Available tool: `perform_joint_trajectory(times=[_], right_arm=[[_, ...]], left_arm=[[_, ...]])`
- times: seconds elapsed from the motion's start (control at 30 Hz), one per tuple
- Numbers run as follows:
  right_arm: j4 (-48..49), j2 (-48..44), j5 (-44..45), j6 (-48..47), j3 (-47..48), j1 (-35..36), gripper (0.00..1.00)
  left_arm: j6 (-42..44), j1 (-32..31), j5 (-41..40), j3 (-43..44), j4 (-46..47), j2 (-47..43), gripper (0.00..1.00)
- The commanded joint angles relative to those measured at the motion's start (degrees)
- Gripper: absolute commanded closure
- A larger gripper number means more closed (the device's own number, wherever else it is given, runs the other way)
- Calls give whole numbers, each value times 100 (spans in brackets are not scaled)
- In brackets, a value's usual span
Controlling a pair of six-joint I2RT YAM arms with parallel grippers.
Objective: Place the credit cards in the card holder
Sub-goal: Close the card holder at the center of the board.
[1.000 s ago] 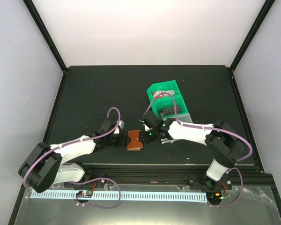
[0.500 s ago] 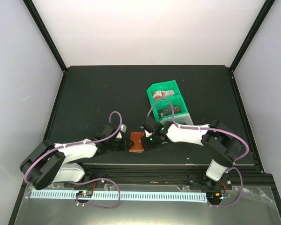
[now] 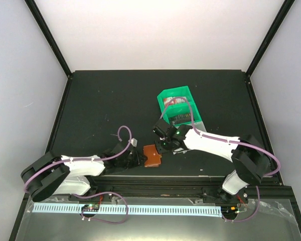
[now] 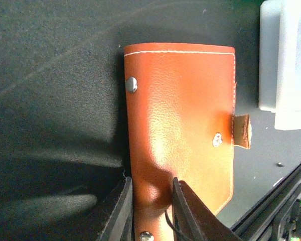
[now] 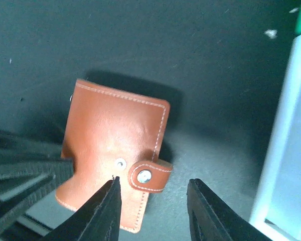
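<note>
Left wrist | left fingers (image 4: 190,216) pinch card holder (image 4: 180,125) edge | right fingers (image 5: 103,211) apart over snap tab (image 5: 148,175)

We logged a black matte table (image 3: 100,100) filling the middle of the top view. A green-and-white divided tray (image 3: 164,96) sat on it toward 2 o'clock from the table's centre, with two compartments, one behind the other. The tray's white wall showed at 2 o'clock in the left wrist view and along the 3 o'clock edge of the right wrist view. White walls (image 3: 155,30) closed the back and sides, with black frame posts (image 3: 47,35) slanting at 11 and 1 o'clock. At 6 o'clock ran a black rail (image 3: 155,182), then a white slotted strip (image 3: 155,210). Clear plastic sheet (image 3: 286,211) lay at 5 o'clock.
</note>
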Motion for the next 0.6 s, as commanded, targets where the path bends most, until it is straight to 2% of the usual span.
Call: perform_joint_trajectory(times=[0.0, 0.1, 0.27, 0.43, 0.57], right_arm=[[-575, 54, 833, 63, 322, 56, 60], [-673, 230, 959, 113, 483, 150, 56], [-759, 460, 1013, 172, 663, 329, 53], [-777, 848, 979, 184, 905, 441, 52], [-841, 1153, 1028, 239, 1056, 540, 52]], left_arm=[[-761, -215, -376, -246, 218, 96, 75], [-849, -267, -500, -249, 192, 96, 69], [-880, -268, -549, -285, 164, 322, 68], [-766, -268, -665, -285, -161, 301, 71], [-736, -268, -744, -344, -256, 239, 78]])
